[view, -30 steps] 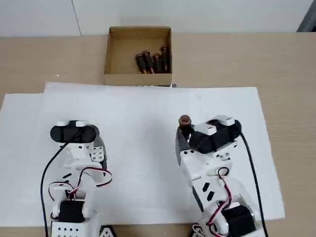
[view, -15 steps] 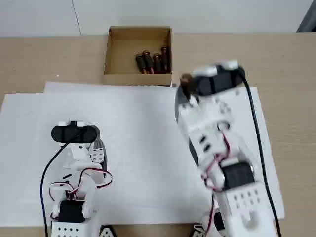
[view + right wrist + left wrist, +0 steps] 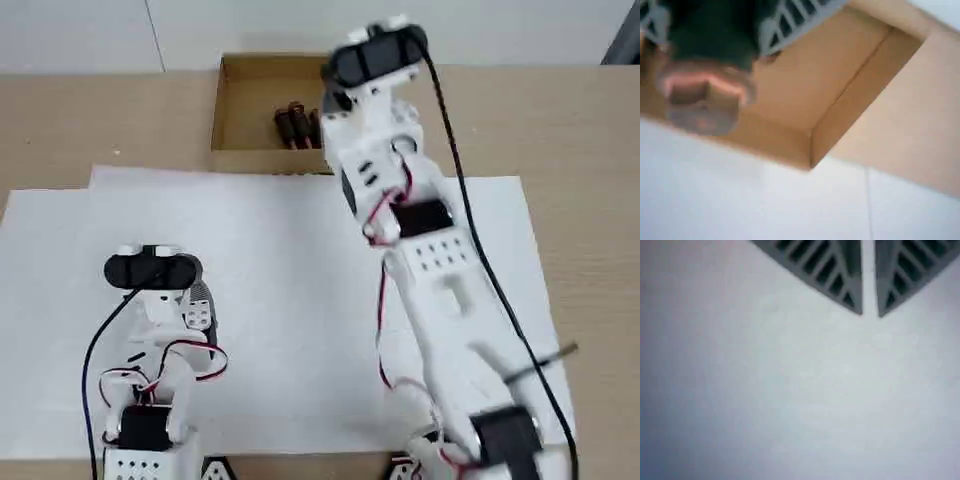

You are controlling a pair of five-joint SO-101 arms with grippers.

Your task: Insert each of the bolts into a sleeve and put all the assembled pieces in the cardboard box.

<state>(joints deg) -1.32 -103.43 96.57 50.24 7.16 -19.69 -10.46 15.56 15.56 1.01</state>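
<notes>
Several assembled pieces (image 3: pixel 293 122) already lie in the cardboard box (image 3: pixel 245 95), upper centre of the high view. The right pincer (image 3: pixel 715 27) hangs over the box's right part, clamped on another bolt-and-sleeve piece (image 3: pixel 702 97). The left pincer (image 3: pixel 869 307), lower left over the white paper (image 3: pixel 290 260), is narrowed to a slit around nothing, so the job looks nearly done, with the held piece yet to be dropped in.

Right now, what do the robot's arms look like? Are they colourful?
Mostly white. The left arm and right arm are white plastic shells with black motor blocks. Each carries a long black cable and thin red and white wires. The left end effector has grey pointed fingers with a ribbed lattice pattern.
</notes>
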